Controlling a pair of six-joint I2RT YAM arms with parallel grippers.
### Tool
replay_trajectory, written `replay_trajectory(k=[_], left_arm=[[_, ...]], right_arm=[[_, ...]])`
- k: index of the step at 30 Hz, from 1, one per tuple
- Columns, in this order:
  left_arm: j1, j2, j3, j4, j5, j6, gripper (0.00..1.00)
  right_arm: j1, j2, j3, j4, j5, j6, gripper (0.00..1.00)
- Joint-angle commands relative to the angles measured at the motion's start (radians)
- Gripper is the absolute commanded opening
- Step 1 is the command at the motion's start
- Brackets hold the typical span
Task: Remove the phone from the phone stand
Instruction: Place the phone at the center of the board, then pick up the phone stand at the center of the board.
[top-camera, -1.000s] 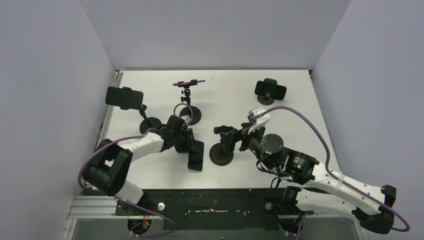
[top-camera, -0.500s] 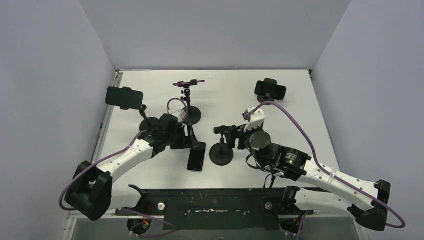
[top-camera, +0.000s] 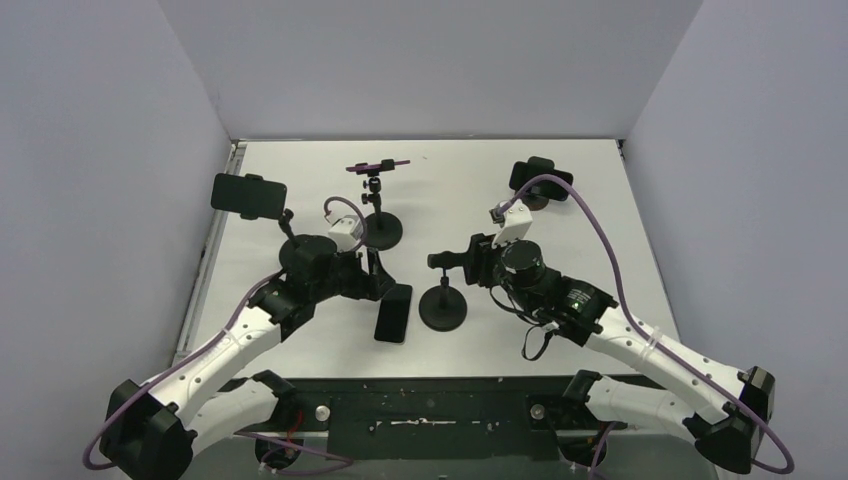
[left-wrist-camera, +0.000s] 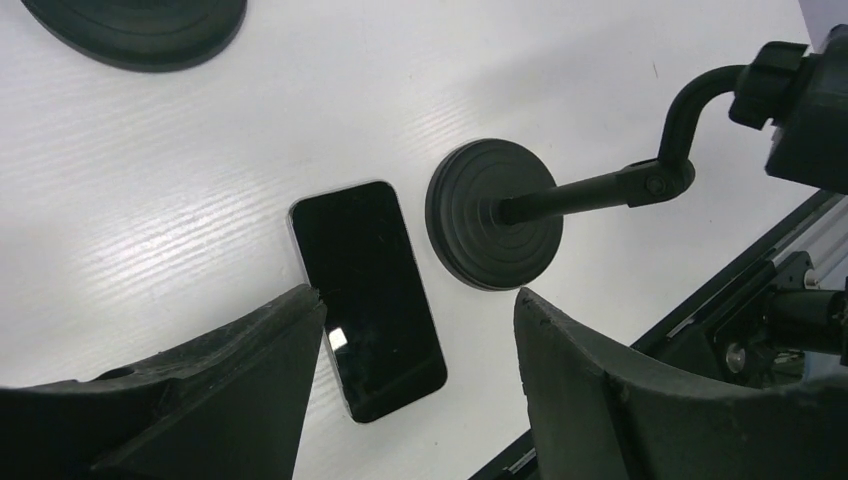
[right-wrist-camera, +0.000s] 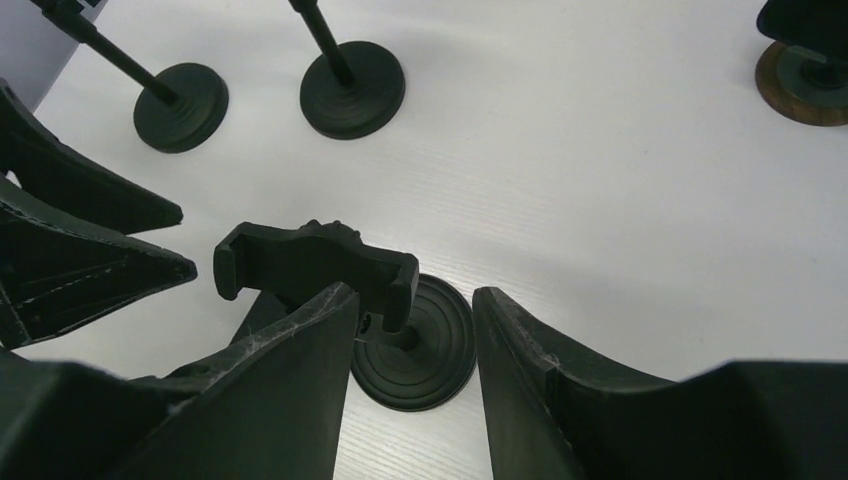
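Observation:
The black phone (left-wrist-camera: 367, 295) lies flat on the white table, screen up, also seen as the phone (top-camera: 393, 313) in the top view. Just right of it stands the phone stand (top-camera: 443, 308), its clamp (right-wrist-camera: 315, 265) empty above its round base (right-wrist-camera: 415, 345). My left gripper (left-wrist-camera: 420, 300) hovers open above the phone's far end, holding nothing. My right gripper (right-wrist-camera: 410, 295) is open with a narrow gap, close over the stand, its left finger under the clamp's edge and nothing gripped. From above, the left gripper (top-camera: 374, 283) and the right gripper (top-camera: 468, 258) flank the stand.
Three other stands hold phones: a black phone (top-camera: 248, 195) at back left, a purple-edged phone (top-camera: 377, 165) at back centre over its round base (top-camera: 381, 232), and a black phone (top-camera: 541, 179) at back right. The table's near edge rail (left-wrist-camera: 790, 250) runs close by.
The left gripper opened wider and drew back up from the phone flat on the table. The right gripper came down a little by the stand and its jaws narrowed.

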Motion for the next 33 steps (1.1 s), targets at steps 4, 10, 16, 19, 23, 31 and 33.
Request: replay_trajectory(k=[4, 10, 16, 19, 23, 31, 33], left_arm=[[-0.008, -0.112, -0.010, 0.099, -0.037, 0.103, 0.66], [-0.007, -0.185, -0.054, 0.150, -0.058, 0.107, 0.66], [-0.007, -0.195, -0.054, 0.143, -0.074, 0.112, 0.66], [-0.007, -0.197, -0.055, 0.146, -0.076, 0.112, 0.66], [-0.007, -0.206, -0.055, 0.149, -0.082, 0.113, 0.66], [-0.007, -0.248, -0.065, 0.158, -0.120, 0.113, 0.66], [-0.007, -0.261, -0.067, 0.156, -0.130, 0.113, 0.66]], right_arm=[[-0.022, 0.053, 0.032, 0.026, -0.050, 0.019, 0.45], [-0.029, 0.070, 0.029, 0.027, -0.066, 0.027, 0.39], [-0.031, 0.093, 0.035, 0.026, -0.079, 0.030, 0.27], [-0.031, 0.100, 0.041, 0.024, -0.084, 0.029, 0.18], [-0.031, 0.092, 0.051, 0.030, -0.077, 0.024, 0.05], [-0.042, 0.105, 0.154, 0.019, 0.014, -0.026, 0.00], [-0.057, 0.114, 0.182, 0.028, 0.029, -0.036, 0.00]])
